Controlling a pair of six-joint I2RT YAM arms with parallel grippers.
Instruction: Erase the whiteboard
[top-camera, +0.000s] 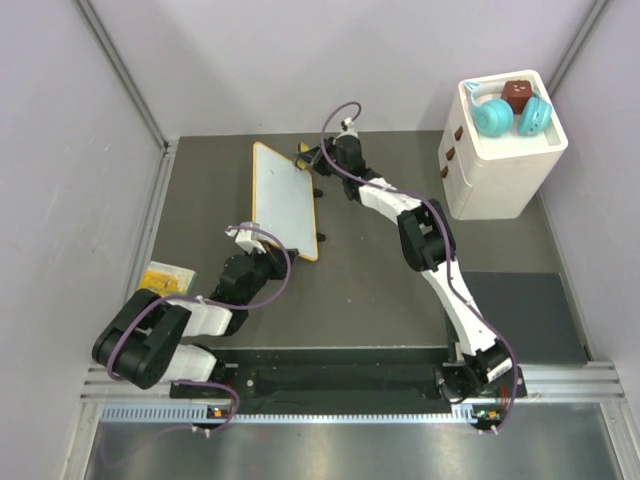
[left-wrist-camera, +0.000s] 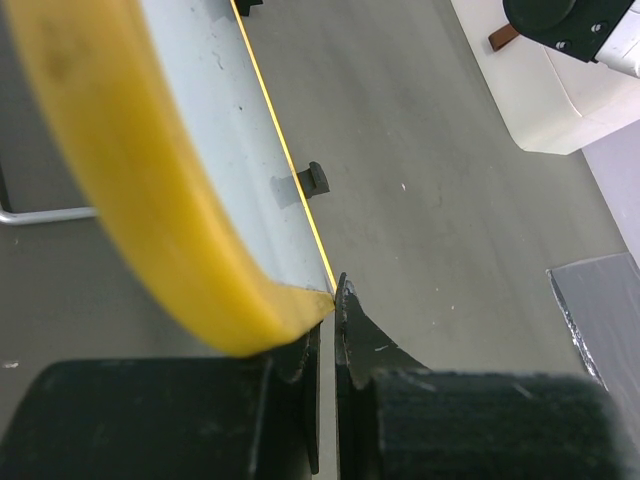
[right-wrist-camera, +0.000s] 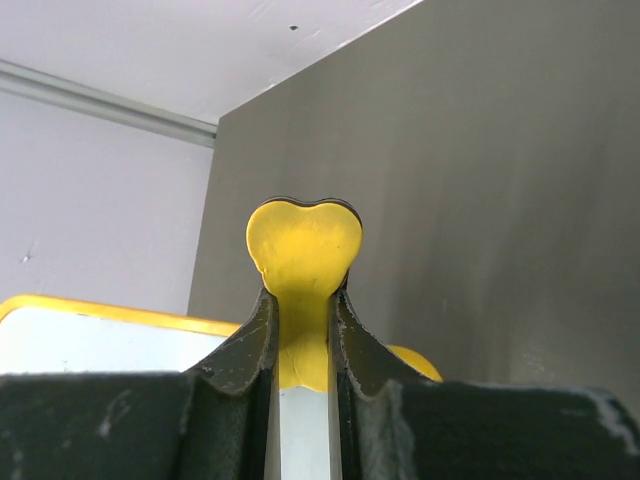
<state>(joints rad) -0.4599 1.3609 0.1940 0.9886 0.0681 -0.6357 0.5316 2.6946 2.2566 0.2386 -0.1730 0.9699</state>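
Standing tilted on the grey table (top-camera: 380, 290) left of centre, the board (top-camera: 283, 195) runs from far left to near right, its yellow frame showing all round. The left gripper (top-camera: 258, 240) meets its near left corner. The right gripper (top-camera: 308, 155) sits at its far right corner, on an arm stretched across from the near right. A white box (top-camera: 500, 175) stands far right with two teal things (top-camera: 495, 115) and a brown cube (top-camera: 517, 93) on top. A dark mat (top-camera: 525, 315) lies near right, and a small yellow packet (top-camera: 165, 277) near left.

In the left wrist view the left gripper (left-wrist-camera: 333, 300) has its fingers pressed together, pinching the corner of the board (left-wrist-camera: 230, 150). The frame blurs close to the lens, and two black feet show at the board's thin edge.

In the right wrist view the right gripper (right-wrist-camera: 303, 293) pinches a yellow piece (right-wrist-camera: 303, 240), whose heart-shaped end pokes out past the fingertips. The board (right-wrist-camera: 100, 345) shows low on the left, behind the fingers.
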